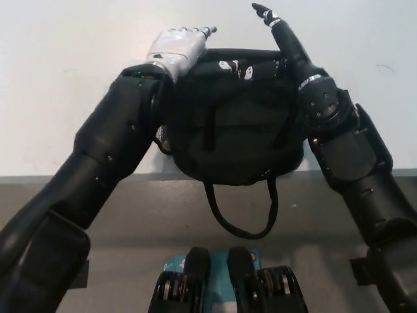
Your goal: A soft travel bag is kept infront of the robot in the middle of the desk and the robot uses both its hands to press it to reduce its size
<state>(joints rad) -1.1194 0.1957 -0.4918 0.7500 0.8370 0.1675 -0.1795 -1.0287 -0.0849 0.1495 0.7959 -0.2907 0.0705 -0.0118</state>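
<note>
With the black right hand held above, the white left hand [177, 49] lies flat, fingers extended, grasping nothing, on the soft black fabric travel bag [234, 124] on the white bench [65, 98]; pressing looks begun, the bag not yet flattened.

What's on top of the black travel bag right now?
The white left hand lies on the travel bag at its far left corner; the black right hand is raised above the bag. The bag's far edge beneath them is covered.

Both arms reach forward, hands close together.
The white left hand [177, 51] lies palm-down, fingers extended; the black right hand [273, 49] is raised, fingers pointing forward.
</note>
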